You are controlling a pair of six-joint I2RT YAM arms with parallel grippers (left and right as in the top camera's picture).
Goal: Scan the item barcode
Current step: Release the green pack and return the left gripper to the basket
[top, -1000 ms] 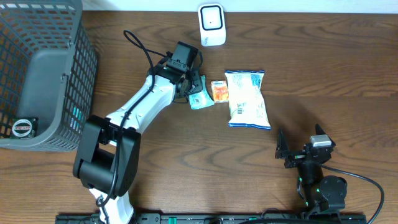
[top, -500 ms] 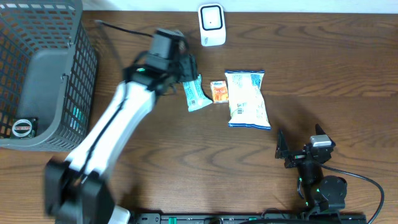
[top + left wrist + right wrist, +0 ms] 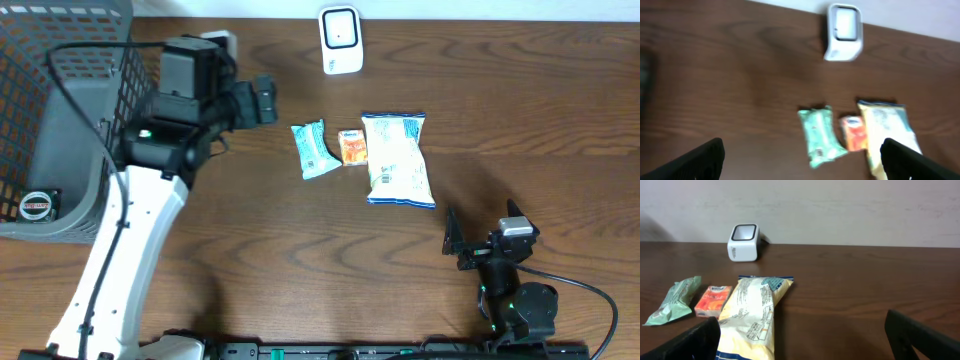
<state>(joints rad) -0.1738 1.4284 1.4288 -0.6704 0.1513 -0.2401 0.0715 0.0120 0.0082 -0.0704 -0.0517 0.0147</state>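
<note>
The left hand (image 3: 258, 102) is fully open and holds nothing: its wrist view shows the two fingers (image 3: 700, 160) at the lower corners of the frame with nothing gripped between them. The overhead view places this hand above the table (image 3: 300, 250), beside the basket (image 3: 40, 60) and well apart from the green packet (image 3: 314, 149). The green packet lies flat on the table, just beside an orange packet (image 3: 351, 147), which in turn lies just beside a white bag (image 3: 397, 158). The scanner (image 3: 340, 40) stands at the far edge, apart from all three. The right hand (image 3: 484, 240) sits at the near edge, also wide open and empty; its wrist view looks across the bag toward the scanner. Only the overhead view shows both arms and the basket, which has a small round object (image 3: 35, 205) inside. The right wrist view most clearly shows the wall behind the scanner and the print on the bag. The left wrist view is blurred.
</note>
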